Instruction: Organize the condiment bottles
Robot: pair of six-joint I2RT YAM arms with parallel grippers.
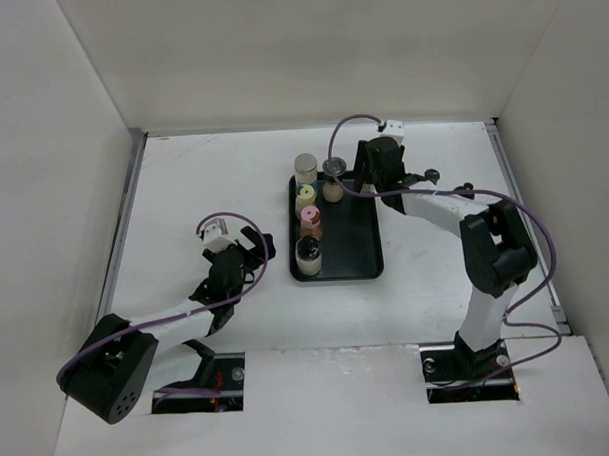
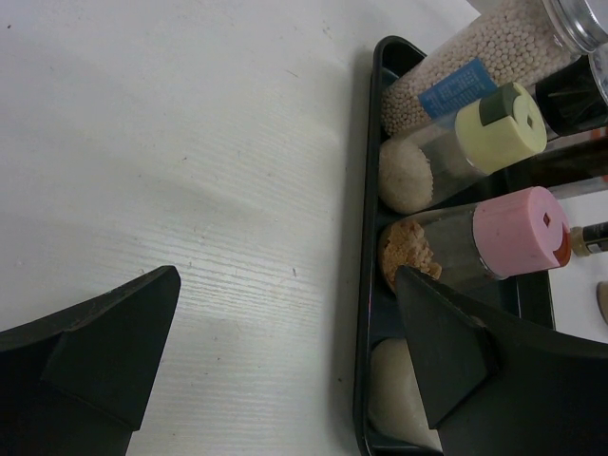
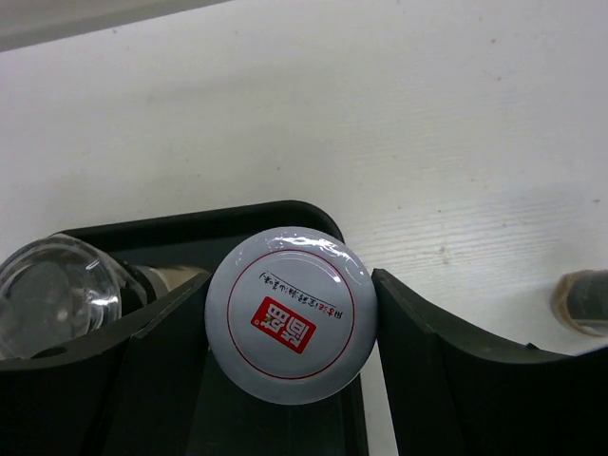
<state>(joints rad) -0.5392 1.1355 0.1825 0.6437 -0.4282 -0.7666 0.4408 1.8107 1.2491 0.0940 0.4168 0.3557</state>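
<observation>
A black tray (image 1: 355, 241) holds a column of condiment bottles: a silver-capped jar (image 1: 304, 169), a yellow-capped one (image 1: 304, 198), a pink-capped one (image 1: 310, 219) and a black-knobbed one (image 1: 307, 253). My right gripper (image 1: 370, 167) is shut on a white-capped bottle (image 3: 292, 313) at the tray's far end, beside the silver-capped jar; its fingers touch both sides of the cap. I cannot tell whether the bottle rests on the tray. My left gripper (image 2: 275, 351) is open and empty, low over the table just left of the tray (image 2: 366, 285), next to the pink-capped bottle (image 2: 484, 242).
A clear-lidded jar (image 3: 52, 294) stands just left of the held bottle. A small dark-capped thing (image 3: 584, 299) lies on the table right of the tray. White walls close in the table on three sides.
</observation>
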